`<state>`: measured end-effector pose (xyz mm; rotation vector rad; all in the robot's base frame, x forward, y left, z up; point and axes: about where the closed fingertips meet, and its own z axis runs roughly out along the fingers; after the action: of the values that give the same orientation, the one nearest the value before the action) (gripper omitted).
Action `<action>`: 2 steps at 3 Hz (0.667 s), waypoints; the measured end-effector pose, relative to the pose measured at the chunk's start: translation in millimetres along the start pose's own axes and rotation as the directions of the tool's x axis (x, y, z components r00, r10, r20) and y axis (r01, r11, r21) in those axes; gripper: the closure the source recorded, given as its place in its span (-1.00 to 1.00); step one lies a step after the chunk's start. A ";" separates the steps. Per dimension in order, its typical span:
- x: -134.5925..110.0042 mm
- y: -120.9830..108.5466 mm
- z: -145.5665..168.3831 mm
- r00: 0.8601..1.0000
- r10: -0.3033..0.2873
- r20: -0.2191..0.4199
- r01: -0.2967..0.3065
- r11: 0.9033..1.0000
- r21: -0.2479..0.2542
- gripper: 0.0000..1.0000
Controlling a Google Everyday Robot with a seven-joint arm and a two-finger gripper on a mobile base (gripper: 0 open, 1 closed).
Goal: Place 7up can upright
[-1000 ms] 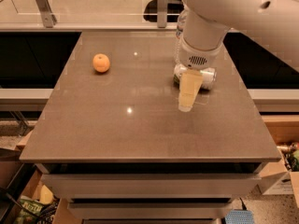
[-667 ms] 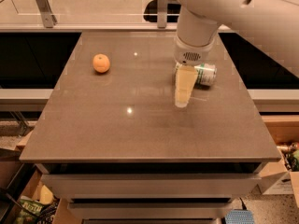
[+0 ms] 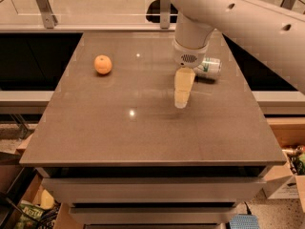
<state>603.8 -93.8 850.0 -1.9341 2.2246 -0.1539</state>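
Note:
The 7up can (image 3: 208, 67) lies on its side on the brown table (image 3: 143, 128), toward the back right. It is silver-white with green markings, and its left end is hidden behind my wrist. My gripper (image 3: 181, 97) hangs just left of and in front of the can, pointing down at the tabletop. It holds nothing that I can see. The white arm comes in from the upper right.
An orange (image 3: 103, 64) sits on the table at the back left. A counter with metal posts (image 3: 43, 6) runs behind the table. Cardboard boxes (image 3: 286, 175) and clutter stand on the floor at both sides.
My gripper has shifted a little to the left, away from the can. More of the can now shows to the right of the wrist. The orange has not moved.

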 end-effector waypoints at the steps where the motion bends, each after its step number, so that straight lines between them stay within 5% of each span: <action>1: 4.7 -9.2 17.7 1.000 0.019 0.003 -0.019 1.000 -0.015 -1.00; 2: 21.9 -17.1 22.0 0.998 0.063 -0.004 -0.063 0.998 -0.003 -1.00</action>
<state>622.1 -116.9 830.3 -1.8646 2.2862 -0.1454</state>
